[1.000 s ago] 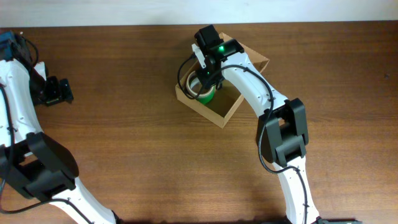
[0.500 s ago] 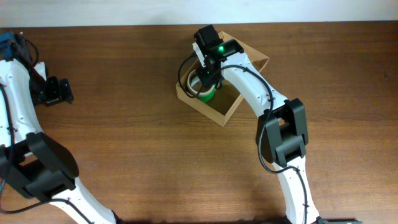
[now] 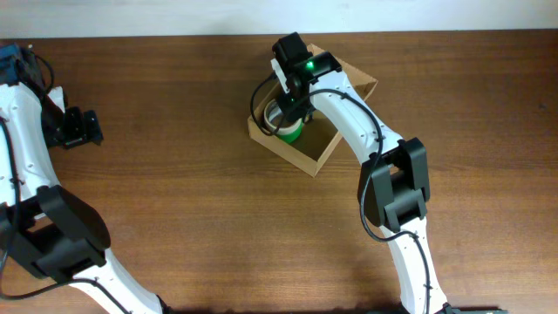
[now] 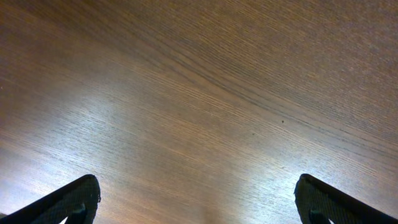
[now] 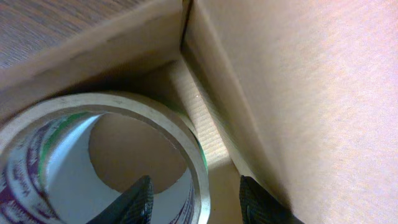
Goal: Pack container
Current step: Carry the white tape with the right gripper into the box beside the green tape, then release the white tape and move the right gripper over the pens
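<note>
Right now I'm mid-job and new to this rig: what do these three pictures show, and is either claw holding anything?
Two white jointed robot arms work at a brown wooden table. The wide picture comes from a fixed camera overhead. The other two come from a camera on each wrist, looking past that arm's own two fingers. The left gripper hangs wide open over bare wood, holding nothing. The right gripper reaches into the small tan cardboard box, whose flap lid is open. Inside lies a cream tape roll with a green edge. The right fingers stand apart, one inside the roll's hole and one outside, with gaps showing, so it looks open, not clamped.
</note>
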You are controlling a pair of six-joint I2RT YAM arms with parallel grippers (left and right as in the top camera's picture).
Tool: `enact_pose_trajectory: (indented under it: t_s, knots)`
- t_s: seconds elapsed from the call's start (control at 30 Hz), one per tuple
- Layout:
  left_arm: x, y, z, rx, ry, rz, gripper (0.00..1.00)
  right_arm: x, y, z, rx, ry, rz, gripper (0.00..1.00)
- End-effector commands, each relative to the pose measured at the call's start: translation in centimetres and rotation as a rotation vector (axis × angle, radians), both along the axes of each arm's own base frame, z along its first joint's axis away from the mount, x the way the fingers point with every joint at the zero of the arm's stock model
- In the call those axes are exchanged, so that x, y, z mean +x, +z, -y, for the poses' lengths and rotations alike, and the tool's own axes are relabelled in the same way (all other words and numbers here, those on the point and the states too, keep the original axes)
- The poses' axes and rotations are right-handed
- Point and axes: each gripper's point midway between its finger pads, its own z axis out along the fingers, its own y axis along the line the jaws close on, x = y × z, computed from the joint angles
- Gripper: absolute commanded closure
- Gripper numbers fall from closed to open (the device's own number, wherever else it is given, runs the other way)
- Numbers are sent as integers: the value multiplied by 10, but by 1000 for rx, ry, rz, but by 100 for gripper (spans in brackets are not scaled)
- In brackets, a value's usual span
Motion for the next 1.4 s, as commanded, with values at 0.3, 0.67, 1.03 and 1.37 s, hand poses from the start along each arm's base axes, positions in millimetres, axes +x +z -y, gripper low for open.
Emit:
enact_pose_trajectory:
  t_s: [0.3,0.67,1.03,1.37]
  knots:
    - [0,-6,1,-15,-14,-11,0,16,121,-4,75,-15,178,56]
    - [0,-6,1,-15,-14,-11,0,-31,304,75,38,-140,529,55]
    - [0,-6,1,-15,-14,-11,0,-129,321,285,23,-665,517,55]
    - [0,-6,1,-15,-14,-11,0,-151,112,274,191,-772,-49,43]
